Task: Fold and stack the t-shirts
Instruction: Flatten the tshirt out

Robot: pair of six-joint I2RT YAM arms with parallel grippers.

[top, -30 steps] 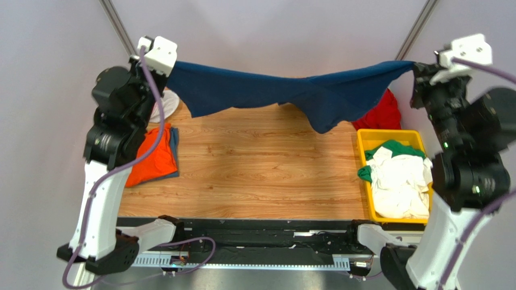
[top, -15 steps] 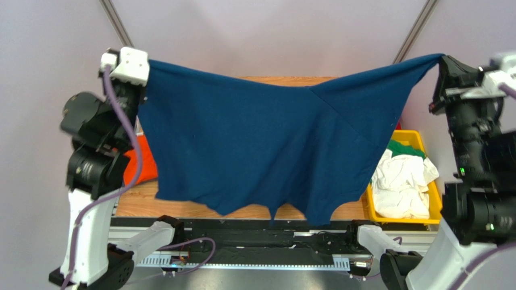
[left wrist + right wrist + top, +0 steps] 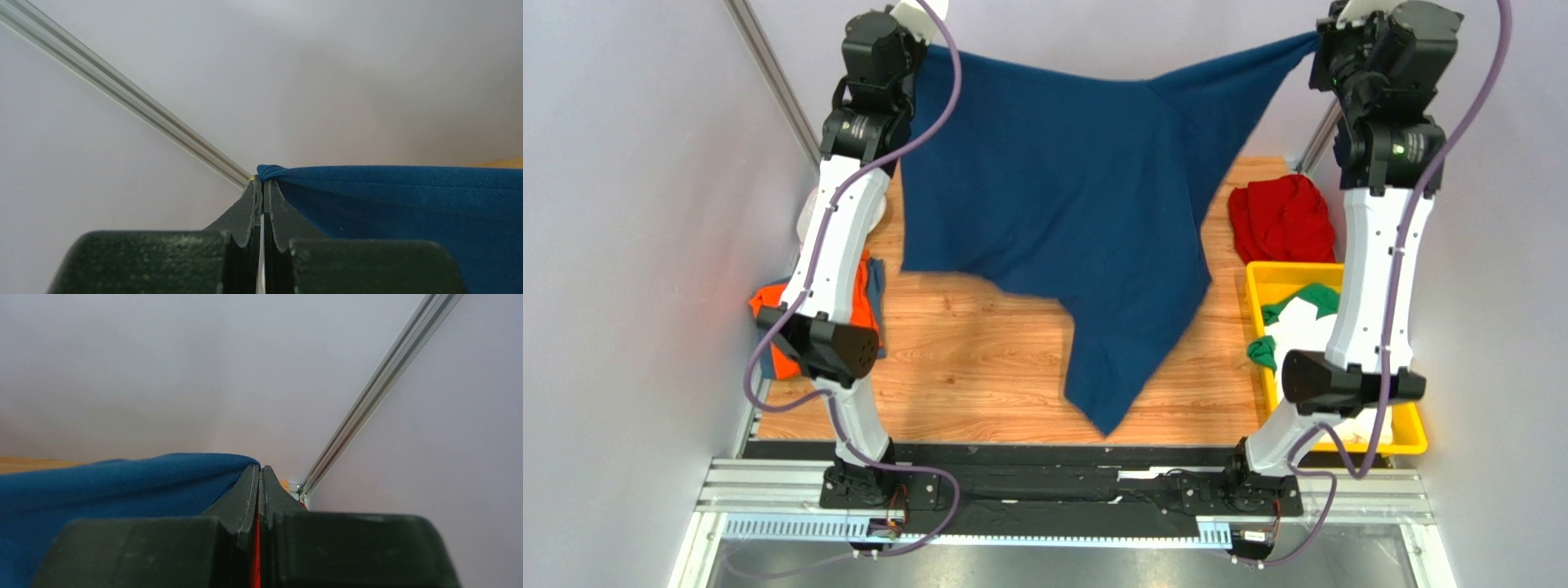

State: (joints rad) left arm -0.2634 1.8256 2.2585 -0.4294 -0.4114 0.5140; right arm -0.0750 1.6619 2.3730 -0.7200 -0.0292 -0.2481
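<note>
A navy blue t-shirt (image 3: 1063, 184) hangs spread in the air between my two raised arms at the far side of the table. My left gripper (image 3: 934, 27) is shut on its upper left corner and my right gripper (image 3: 1318, 43) on its upper right corner. One lower corner droops to a point (image 3: 1106, 423) near the front edge. The left wrist view shows the left gripper (image 3: 263, 184) pinching blue cloth (image 3: 399, 208). The right wrist view shows the right gripper (image 3: 259, 471) pinching blue cloth (image 3: 123, 490) too. A folded orange t-shirt (image 3: 775, 306) lies on the left and a crumpled red t-shirt (image 3: 1284, 214) at the back right.
A yellow bin (image 3: 1290, 267) at the right holds a green t-shirt (image 3: 1308, 300) and white cloth, partly behind the right arm. A white item (image 3: 808, 221) peeks out behind the left arm. Slanted metal frame bars (image 3: 775, 74) rise at both back corners. The wooden table (image 3: 977, 368) shows below the shirt.
Both arms have swung back toward the far wall, carrying the navy shirt with them. It now hangs farther away, with one corner trailing low.
</note>
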